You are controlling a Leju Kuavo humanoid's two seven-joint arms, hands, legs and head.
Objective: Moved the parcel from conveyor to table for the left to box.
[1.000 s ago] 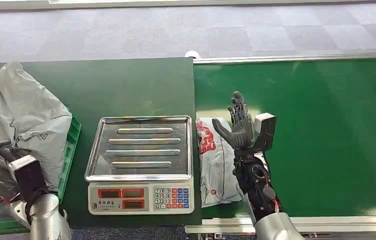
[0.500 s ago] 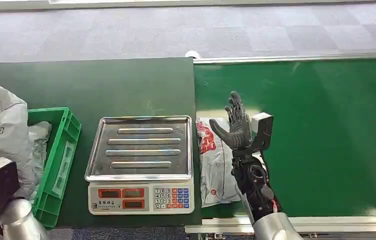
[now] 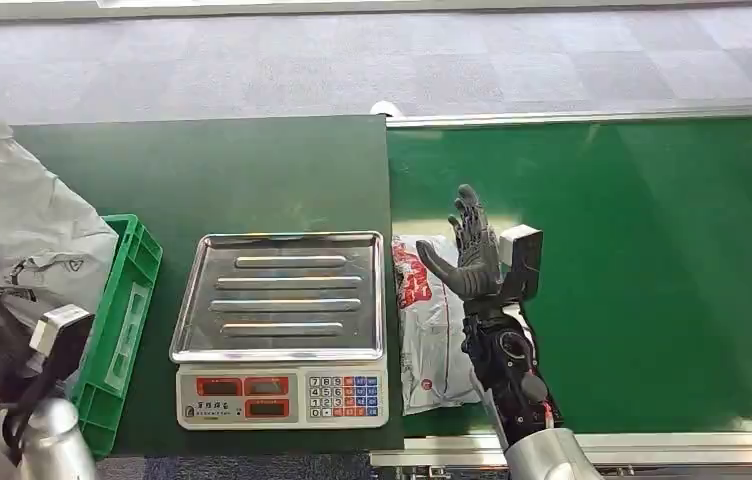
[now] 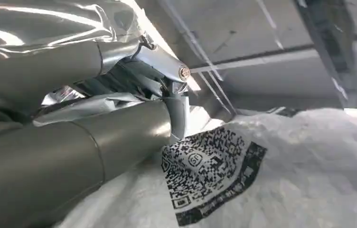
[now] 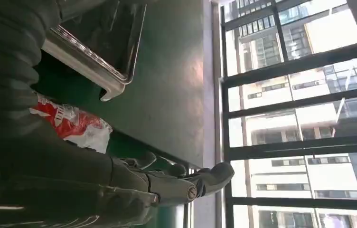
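Note:
A white parcel with red print (image 3: 432, 330) lies on the green conveyor belt (image 3: 652, 260), close against the scale's right side. My right hand (image 3: 472, 258) stands upright just right of it, fingers spread and holding nothing; the right wrist view shows the same hand (image 5: 167, 183) near the parcel (image 5: 72, 123). At the far left a large grey plastic parcel (image 3: 27, 230) hangs over the left part of the green crate (image 3: 122, 310). My left hand (image 4: 96, 142) grips its crumpled film, and a QR label (image 4: 210, 171) shows on the bag.
A steel-topped weighing scale (image 3: 282, 300) with a keypad sits on the dark green table (image 3: 232, 170), between the crate and the belt. The belt's metal rail (image 3: 652, 445) runs along the near edge. Grey carpet tiles lie beyond.
The grey parcel swung left over the crate, then rose back with my left arm. My right hand drifted slightly left. The white parcel stayed put.

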